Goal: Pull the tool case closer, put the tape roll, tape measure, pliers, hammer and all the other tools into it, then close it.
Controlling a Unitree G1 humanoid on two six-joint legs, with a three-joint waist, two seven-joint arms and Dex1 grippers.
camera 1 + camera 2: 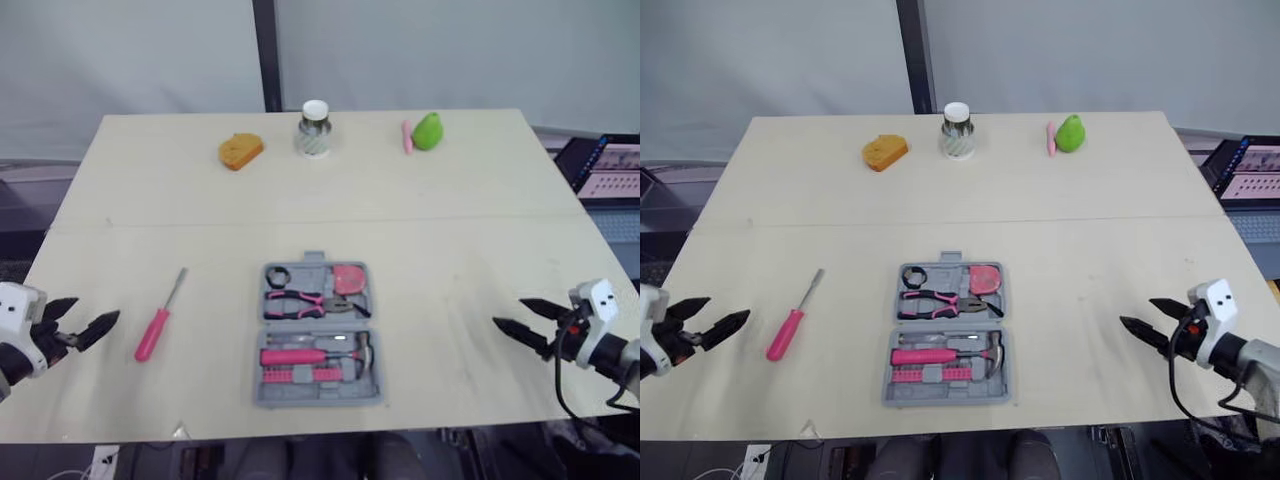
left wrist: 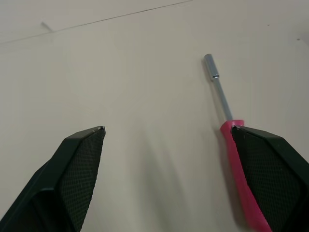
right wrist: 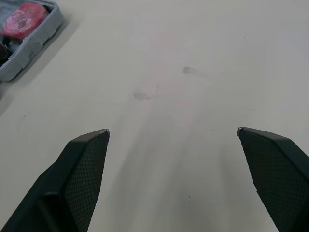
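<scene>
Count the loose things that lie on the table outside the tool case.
5: a pink screwdriver left of the case; along the far edge an orange object, a white-topped cylinder, a thin pink item and a green object beside it. None seems hidden.

Found left gripper (image 1: 97,309) low at the robot's far left, held out forward and pointing inward toward the middle. Noted its black fingers (image 2: 72,183) spread wide, tips well apart. Noted white wrist housing (image 1: 18,310) directly behind, forearm cut off at the frame edge.

Found right gripper (image 1: 508,312) low at the far right, mirroring the left and pointing inward. Noted its fingers (image 3: 275,179) parted equally wide. Noted white wrist block (image 1: 598,300) behind the gripper, grey forearm (image 1: 625,355) trailing off to the right, and black cable (image 1: 557,372) looping down from the wrist.

Logged both grippers at roughly equal height, well apart from each other.
</scene>
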